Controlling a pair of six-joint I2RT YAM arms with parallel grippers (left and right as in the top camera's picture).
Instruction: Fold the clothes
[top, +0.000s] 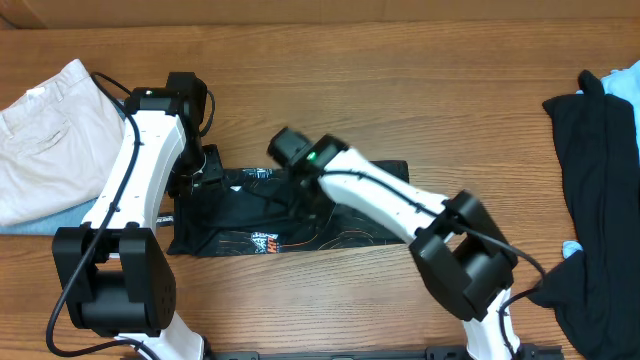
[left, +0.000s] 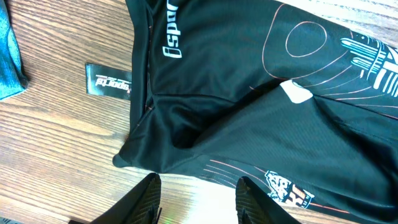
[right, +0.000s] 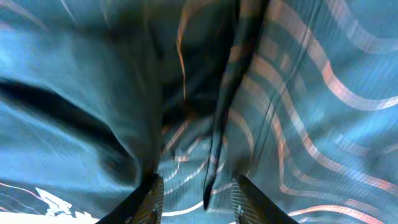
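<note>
On table (top: 400, 80), crumpled jersey (top: 232, 215)

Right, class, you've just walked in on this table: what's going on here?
Two robot arms are working on a black jersey with orange-red lines, which lies rumpled and only partly folded on the wooden table. The left arm is at the jersey's edge, its jaws open and holding nothing. The right arm is low over the middle, its jaws open on either side of a ridge of fabric. Beige trousers and dark garments lie off to the sides.
</note>
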